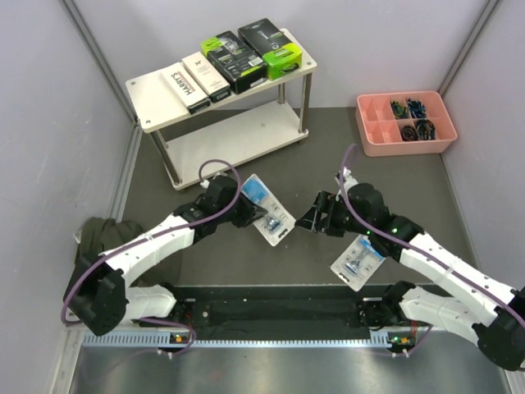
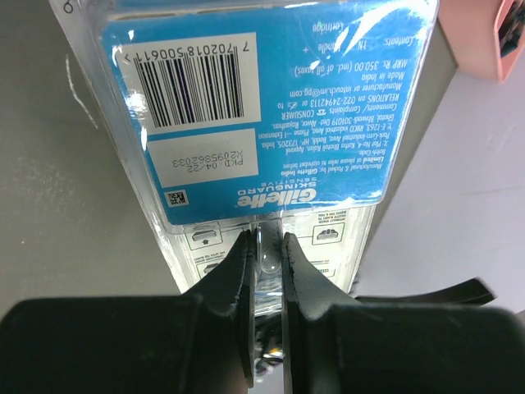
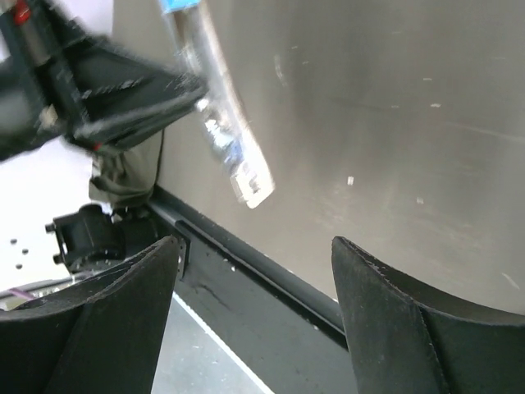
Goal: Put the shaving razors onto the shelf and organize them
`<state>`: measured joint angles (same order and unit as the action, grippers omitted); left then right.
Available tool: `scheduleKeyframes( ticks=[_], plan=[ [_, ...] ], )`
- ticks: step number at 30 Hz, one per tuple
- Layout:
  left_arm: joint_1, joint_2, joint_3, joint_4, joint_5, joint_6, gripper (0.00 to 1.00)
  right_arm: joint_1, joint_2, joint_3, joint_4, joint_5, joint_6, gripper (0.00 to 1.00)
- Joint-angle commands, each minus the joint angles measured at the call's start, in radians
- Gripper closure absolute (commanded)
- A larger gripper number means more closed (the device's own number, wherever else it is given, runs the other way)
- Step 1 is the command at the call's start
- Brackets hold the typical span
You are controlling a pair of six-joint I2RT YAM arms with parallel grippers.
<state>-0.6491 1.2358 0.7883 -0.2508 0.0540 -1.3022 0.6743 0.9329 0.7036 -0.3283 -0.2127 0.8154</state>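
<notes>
The left gripper [image 2: 267,246] is pinching one end of a clear blister pack [image 2: 271,107] with a blue card, apparently holding it off the table at the centre of the top view. The right gripper [image 3: 253,246] is hanging wide open just beside it. The pack is looking light, thin and slick, probably stiff, so a firm edge pinch suits it. The shelf [image 1: 152,97] is waiting at upper left.

Blurry blister pack [image 3: 236,156], top edge-cropped

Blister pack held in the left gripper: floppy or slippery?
Probably light and stiff: the blister pack juts from the left gripper without sagging. Glossy plastic, pinched at one edge only, so it may pivot or slip.
</notes>
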Motion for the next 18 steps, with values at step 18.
scheduleKeyframes(
  ticks=[18],
  plan=[
    [0.121, -0.01, -0.142, 0.352, 0.225, -0.243, 1.0, 0.153, 0.188, -0.033, 0.385, 0.128, 0.079, 0.27]
  ],
)
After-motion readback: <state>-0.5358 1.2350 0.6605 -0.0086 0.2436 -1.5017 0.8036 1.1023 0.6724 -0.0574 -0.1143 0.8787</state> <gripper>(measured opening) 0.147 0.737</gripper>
